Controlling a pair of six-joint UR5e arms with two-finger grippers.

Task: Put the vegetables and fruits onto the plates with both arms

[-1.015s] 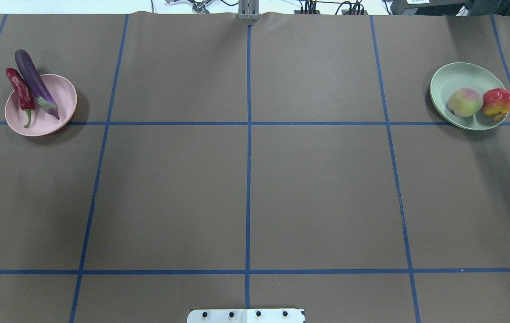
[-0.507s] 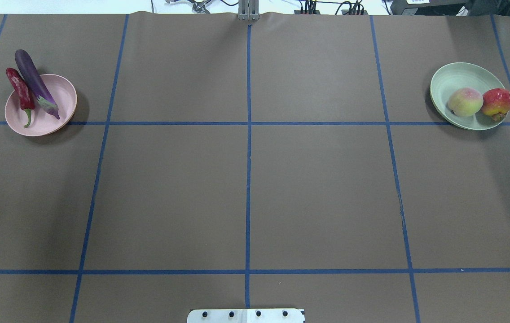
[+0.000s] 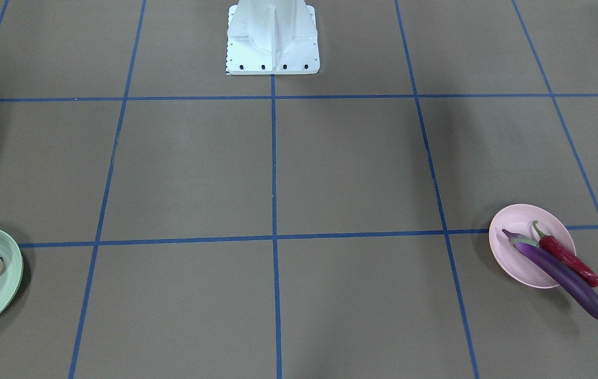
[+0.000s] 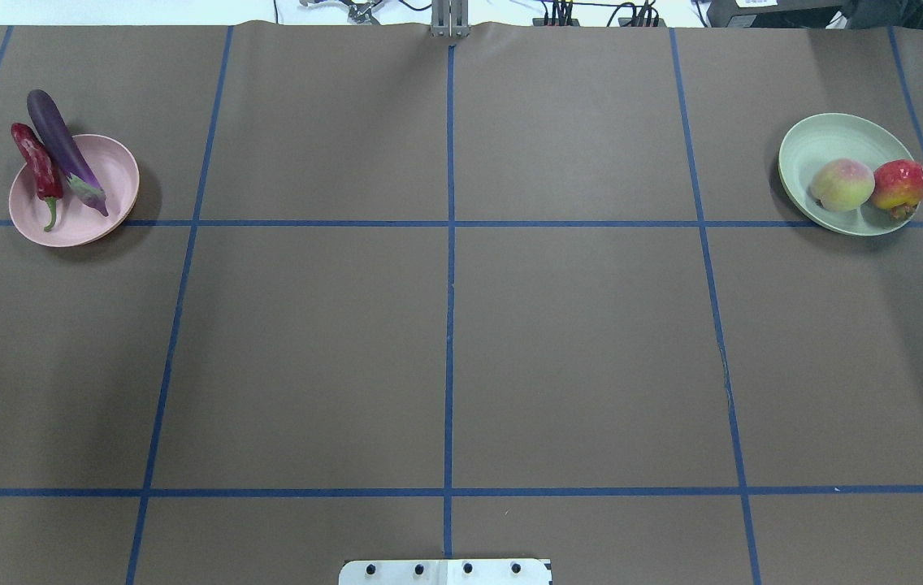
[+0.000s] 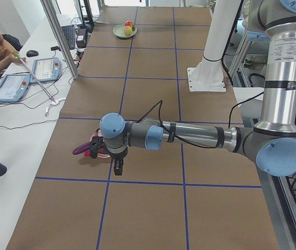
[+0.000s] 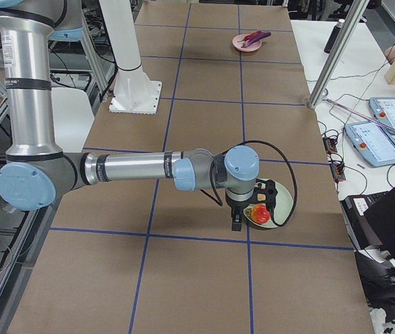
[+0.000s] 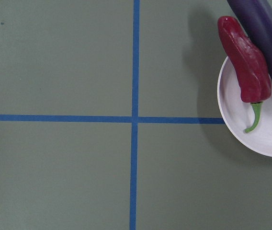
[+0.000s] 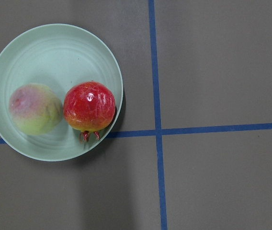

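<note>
- Far left of the overhead view, the pale pink plate (image 4: 116, 175) carries both vegetables. The purple eggplant (image 4: 62, 146) lies calyx-end on the plate, and its long body runs out over the far rim.
- Close against it on the outer side is the red chili pepper (image 4: 37, 162). Its green stem is on the plate and its tip pokes past the rim.
- The left arm (image 5: 189, 135) stretches high across the brown table (image 4: 575, 349), and the left gripper (image 5: 118, 170) points down just beside the pink plate. It appears only in the side view, and its fingers are wide open and hold nothing.
- The white base block (image 4: 445, 571) sits at the centre of the near edge.
- Over to the right, the pale mint plate (image 4: 823, 138) holds both fruits, touching or nearly so. The yellow-green fruit (image 4: 842, 184) with its pink blush sits inside, and the red-orange fruit (image 4: 900, 185) sits at the rim, crown toward the robot.
- The right arm (image 6: 135, 168) reaches out high, and the right gripper (image 6: 237, 224) hangs right next to the mint plate. Here too the fingers are wide open and hold nothing.
</note>
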